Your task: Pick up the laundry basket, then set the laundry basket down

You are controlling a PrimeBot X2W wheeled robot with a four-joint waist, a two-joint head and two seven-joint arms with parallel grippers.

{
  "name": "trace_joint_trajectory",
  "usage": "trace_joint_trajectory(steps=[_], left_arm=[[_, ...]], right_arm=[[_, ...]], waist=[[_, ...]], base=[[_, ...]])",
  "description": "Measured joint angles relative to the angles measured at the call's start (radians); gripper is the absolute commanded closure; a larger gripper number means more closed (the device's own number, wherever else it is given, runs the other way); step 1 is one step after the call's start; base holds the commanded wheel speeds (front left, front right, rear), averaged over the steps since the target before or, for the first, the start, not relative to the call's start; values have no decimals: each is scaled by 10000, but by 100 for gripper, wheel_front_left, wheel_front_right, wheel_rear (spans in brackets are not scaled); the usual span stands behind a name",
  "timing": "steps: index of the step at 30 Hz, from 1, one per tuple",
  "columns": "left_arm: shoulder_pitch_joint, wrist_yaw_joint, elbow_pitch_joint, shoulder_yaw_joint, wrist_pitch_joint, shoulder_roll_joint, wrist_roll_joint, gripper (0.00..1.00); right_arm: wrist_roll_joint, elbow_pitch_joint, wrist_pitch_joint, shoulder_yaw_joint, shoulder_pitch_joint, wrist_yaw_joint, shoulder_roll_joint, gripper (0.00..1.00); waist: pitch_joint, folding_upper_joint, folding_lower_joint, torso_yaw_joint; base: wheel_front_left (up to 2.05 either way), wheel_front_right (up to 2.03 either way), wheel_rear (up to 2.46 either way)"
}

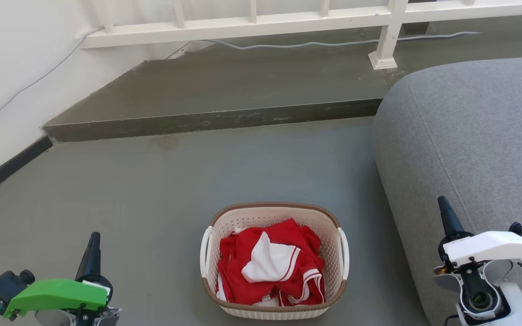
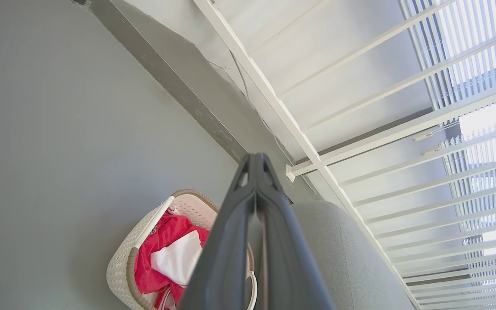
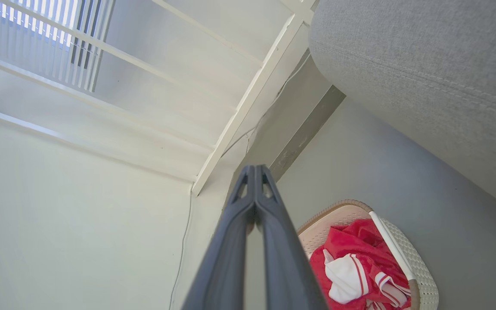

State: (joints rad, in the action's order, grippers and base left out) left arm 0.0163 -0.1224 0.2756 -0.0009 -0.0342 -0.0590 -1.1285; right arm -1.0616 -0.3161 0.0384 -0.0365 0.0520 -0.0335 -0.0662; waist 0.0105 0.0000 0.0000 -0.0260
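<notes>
The laundry basket (image 1: 273,213) stands on the grey floor at the bottom centre of the head view, cream with a brown rim and white side handles, holding red and white clothes (image 1: 271,267). My left gripper (image 1: 93,242) is at the lower left, well to the left of the basket, its fingers pressed together and empty. My right gripper (image 1: 443,206) is at the lower right, over the sofa edge, also shut on nothing. The left wrist view shows the basket (image 2: 123,267) beside the closed fingers (image 2: 254,161). In the right wrist view the basket (image 3: 420,271) lies right of the closed fingers (image 3: 254,172).
A grey sofa (image 1: 469,136) fills the right side, close to the basket. A raised concrete step (image 1: 211,120) crosses behind, with a white railing (image 1: 252,22) and a cable (image 1: 333,43) on it. A white wall with dark skirting (image 1: 7,167) runs along the left.
</notes>
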Motion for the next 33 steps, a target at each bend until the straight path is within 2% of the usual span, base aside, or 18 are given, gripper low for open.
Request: trace_joint_trajectory(steps=[33], left_arm=[[277, 0, 12, 637, 1095, 136, -3603, 100]], right_arm=[[-4138, 217, -1114, 1296, 26, -639, 196, 100]], waist=[[-61, 0, 0, 202]], base=[[0, 0, 0]])
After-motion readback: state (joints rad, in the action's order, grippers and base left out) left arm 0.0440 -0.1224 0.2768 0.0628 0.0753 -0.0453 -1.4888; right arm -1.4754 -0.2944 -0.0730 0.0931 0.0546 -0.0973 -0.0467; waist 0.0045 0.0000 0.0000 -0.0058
